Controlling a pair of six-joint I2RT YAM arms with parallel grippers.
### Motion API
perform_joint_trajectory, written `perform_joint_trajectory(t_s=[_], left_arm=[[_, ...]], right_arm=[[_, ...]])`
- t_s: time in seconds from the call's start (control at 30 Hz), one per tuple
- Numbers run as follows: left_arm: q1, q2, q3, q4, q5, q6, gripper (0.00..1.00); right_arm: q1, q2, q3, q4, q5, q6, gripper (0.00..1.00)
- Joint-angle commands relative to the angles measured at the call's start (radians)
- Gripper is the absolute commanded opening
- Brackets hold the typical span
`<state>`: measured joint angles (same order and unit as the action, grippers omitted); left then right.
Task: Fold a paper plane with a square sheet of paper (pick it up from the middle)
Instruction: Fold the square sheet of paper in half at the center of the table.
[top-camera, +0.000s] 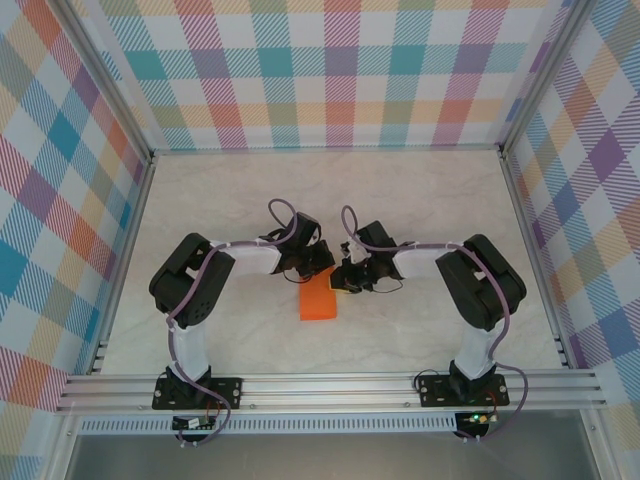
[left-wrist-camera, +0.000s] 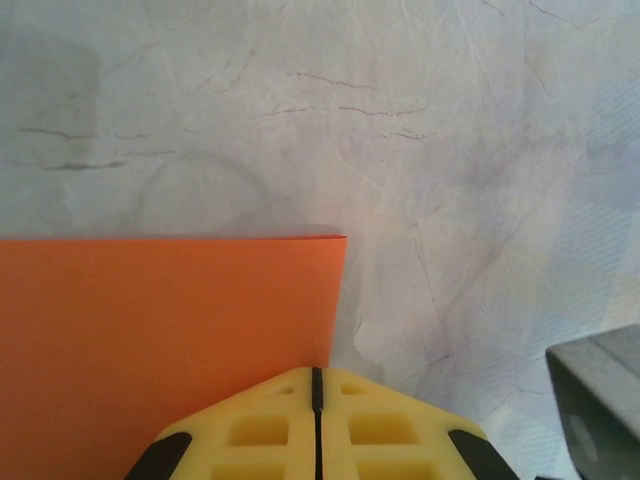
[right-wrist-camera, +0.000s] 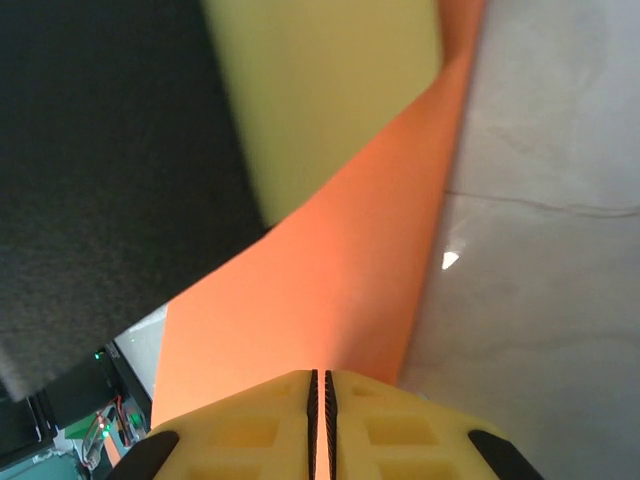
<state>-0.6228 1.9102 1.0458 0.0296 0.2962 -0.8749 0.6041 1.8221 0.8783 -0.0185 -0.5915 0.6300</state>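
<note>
Thin bright orange paper sheet (top-camera: 320, 303), rectangular from above, sits mid pale marbled surface (top-camera: 430, 200), partly lifted. Right end effector (right-wrist-camera: 320, 386) is slightly open at the sheet's edge. Left end effector (left-wrist-camera: 316, 385) is closed at the sheet's corner; whether it grips is unclear. The two end effectors crowd together above the sheet. Plaid walls (top-camera: 340, 70) enclose the surface.

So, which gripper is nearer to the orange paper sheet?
Right, but only just. The right gripper is slightly open at the orange paper. The left gripper is shut at the paper's edge, near its corner; whether it pinches it is unclear.
</note>
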Motion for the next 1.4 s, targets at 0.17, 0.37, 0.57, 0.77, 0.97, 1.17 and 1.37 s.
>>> perform_joint_trajectory(t_s=[0.17, 0.37, 0.57, 0.77, 0.97, 1.17, 1.37], left_arm=[[0.015, 0.033, -0.007, -0.009, -0.034, -0.008, 0.07], [0.020, 0.045, -0.009, -0.009, -0.043, -0.007, 0.07], [0.028, 0.056, -0.009, -0.012, -0.048, -0.003, 0.06], [0.031, 0.063, -0.013, -0.007, -0.051, 0.001, 0.06], [0.031, 0.068, -0.014, -0.002, -0.047, 0.001, 0.06], [0.031, 0.066, -0.013, 0.001, -0.025, 0.001, 0.06], [0.031, 0.037, -0.007, 0.006, 0.006, -0.003, 0.07]], right_arm=[[0.034, 0.040, -0.015, 0.015, 0.032, 0.066, 0.13], [0.046, 0.046, -0.060, 0.019, 0.036, 0.080, 0.13], [0.079, 0.018, -0.090, 0.005, 0.022, 0.083, 0.13], [0.109, -0.056, -0.161, -0.017, 0.027, 0.102, 0.13], [0.129, -0.112, -0.221, -0.029, 0.031, 0.126, 0.13], [0.129, -0.246, -0.198, -0.072, 0.087, 0.125, 0.13], [0.120, -0.294, -0.126, -0.139, 0.223, 0.123, 0.15]])
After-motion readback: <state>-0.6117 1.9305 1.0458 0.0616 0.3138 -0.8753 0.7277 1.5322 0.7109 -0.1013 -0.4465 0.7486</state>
